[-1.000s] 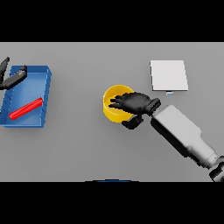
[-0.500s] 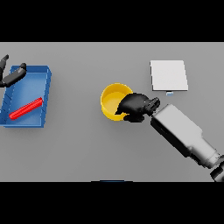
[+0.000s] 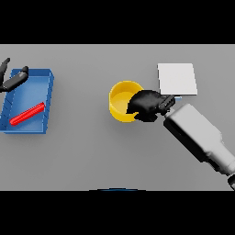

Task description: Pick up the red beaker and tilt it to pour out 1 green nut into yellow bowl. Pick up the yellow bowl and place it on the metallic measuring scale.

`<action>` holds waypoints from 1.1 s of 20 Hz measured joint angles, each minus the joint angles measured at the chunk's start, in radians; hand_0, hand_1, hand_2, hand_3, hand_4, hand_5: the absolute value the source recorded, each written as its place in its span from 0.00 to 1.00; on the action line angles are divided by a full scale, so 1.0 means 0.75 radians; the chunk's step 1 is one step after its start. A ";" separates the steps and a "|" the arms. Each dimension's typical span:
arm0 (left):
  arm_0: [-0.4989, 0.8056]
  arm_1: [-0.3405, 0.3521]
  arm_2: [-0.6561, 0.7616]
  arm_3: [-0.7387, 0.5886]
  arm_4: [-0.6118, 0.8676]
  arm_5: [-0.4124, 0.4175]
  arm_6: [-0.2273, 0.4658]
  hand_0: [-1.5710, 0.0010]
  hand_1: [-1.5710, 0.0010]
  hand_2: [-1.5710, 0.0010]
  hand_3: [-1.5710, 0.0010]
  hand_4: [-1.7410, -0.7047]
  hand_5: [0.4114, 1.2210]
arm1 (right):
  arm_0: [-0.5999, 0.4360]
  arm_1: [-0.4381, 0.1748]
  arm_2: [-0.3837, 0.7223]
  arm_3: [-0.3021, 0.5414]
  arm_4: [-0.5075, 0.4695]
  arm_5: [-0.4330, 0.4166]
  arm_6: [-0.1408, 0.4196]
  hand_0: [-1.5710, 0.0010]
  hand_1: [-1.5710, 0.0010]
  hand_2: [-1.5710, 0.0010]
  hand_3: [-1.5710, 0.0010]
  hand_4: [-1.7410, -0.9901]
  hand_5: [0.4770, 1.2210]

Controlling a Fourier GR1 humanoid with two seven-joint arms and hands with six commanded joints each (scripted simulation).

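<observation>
The yellow bowl (image 3: 120,100) is held just above the middle of the table. My right hand (image 3: 146,105) is curled round its right rim, fingers over the edge, hiding that side. I see no green nut inside the bowl. The metallic measuring scale (image 3: 177,79), a pale square plate, lies just right of and behind the bowl. The red beaker (image 3: 27,114) lies on its side in the blue tray (image 3: 47,103) at the far left. My left hand (image 3: 11,80) hovers over the tray's back left corner with straight fingers, holding nothing.
The blue tray takes up the left edge of the table. My right forearm (image 3: 202,137) stretches from the lower right toward the bowl.
My right hand has slid from above the bowl to its right rim and curled round it. The bowl has shifted slightly. The left hand has barely moved.
</observation>
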 measured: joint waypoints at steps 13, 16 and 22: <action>-0.008 -0.007 0.033 -0.032 0.062 -0.012 0.051 1.00 1.00 1.00 1.00 0.88 0.39 | -0.064 -0.180 -0.156 -0.018 -0.019 -0.036 0.066 0.01 0.00 0.03 0.26 0.00 1.00; 0.002 -0.016 0.027 -0.036 0.054 0.000 0.058 1.00 1.00 1.00 1.00 0.87 0.40 | -0.086 -0.198 -0.195 0.081 -0.009 -0.134 0.049 0.01 0.00 0.02 0.27 0.00 1.00; 0.027 -0.006 0.036 -0.089 0.064 0.008 0.106 1.00 1.00 1.00 1.00 0.86 0.43 | -0.177 -0.223 -0.254 0.367 0.012 -0.273 0.023 0.00 0.00 0.01 0.27 0.00 1.00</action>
